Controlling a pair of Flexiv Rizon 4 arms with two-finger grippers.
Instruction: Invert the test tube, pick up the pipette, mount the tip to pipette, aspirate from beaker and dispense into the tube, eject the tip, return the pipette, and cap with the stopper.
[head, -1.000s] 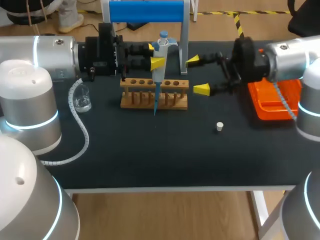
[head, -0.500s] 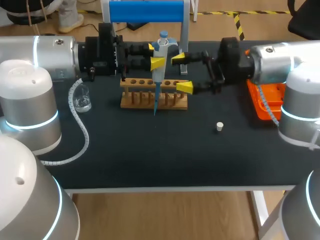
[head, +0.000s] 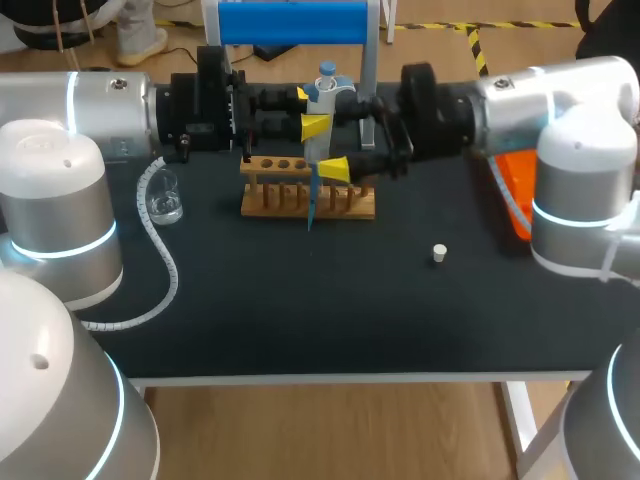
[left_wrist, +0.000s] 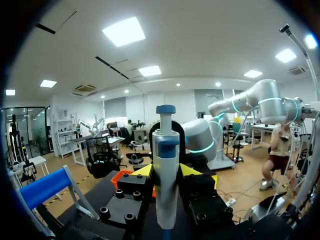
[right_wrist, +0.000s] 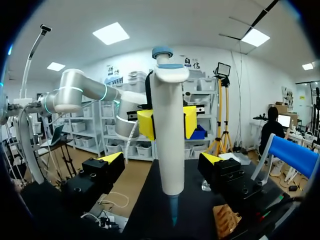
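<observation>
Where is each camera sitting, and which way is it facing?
Head: above and behind, looking down on the table; left arm and right arm enter from the sides.
Left wrist: on the left arm, facing the right arm; left gripper shut on the pipette.
Right wrist: on the right arm, facing the left arm; open right gripper flanks the pipette.
Shared: both wrist views show the pipette from opposite sides.

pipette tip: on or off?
On. A blue tip sticks out below the barrel of the pipette, which stands upright in the left gripper.
</observation>
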